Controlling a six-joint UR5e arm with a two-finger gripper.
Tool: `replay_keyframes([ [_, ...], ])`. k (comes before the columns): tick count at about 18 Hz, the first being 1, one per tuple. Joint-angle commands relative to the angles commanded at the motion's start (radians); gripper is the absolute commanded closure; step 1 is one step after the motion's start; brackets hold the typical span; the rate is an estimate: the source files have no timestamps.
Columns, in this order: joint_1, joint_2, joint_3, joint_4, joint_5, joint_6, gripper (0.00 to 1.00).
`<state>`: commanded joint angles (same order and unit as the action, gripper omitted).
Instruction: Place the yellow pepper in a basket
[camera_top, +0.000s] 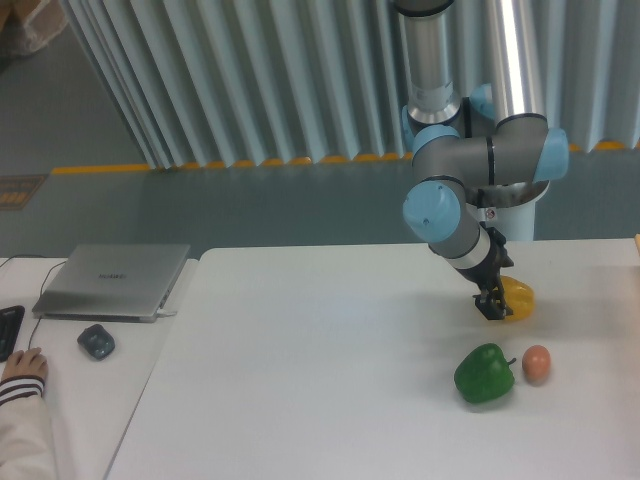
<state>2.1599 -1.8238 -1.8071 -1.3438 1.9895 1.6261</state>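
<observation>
The yellow pepper (518, 298) lies on the white table (330, 380) at the right, partly hidden behind my gripper (493, 306). The gripper hangs down from the arm with its dark fingers above the pepper; I cannot tell whether they are touching it. I cannot tell whether the fingers are open or closed on it. No basket is in view.
A green bell pepper (485, 374) and a small orange-pink round fruit (536, 362) lie in front of the gripper. A closed laptop (113, 279), a mouse (96, 341) and a person's hand (22, 366) are on the left desk.
</observation>
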Motion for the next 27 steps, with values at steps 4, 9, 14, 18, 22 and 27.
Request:
replay_keyframes([
  [4,-0.002,-0.005,0.003,0.0,0.002,-0.003,0.06],
  [9,-0.003,-0.005,0.005,0.002,0.002,-0.005,0.01],
  [14,-0.02,-0.011,-0.005,0.003,0.044,-0.008,0.01],
  [18,-0.022,-0.017,-0.005,0.005,0.046,-0.008,0.01],
  [22,-0.028,-0.029,-0.003,0.005,0.046,-0.017,0.01],
  [27,-0.032,-0.035,0.003,0.005,0.048,-0.028,0.02],
])
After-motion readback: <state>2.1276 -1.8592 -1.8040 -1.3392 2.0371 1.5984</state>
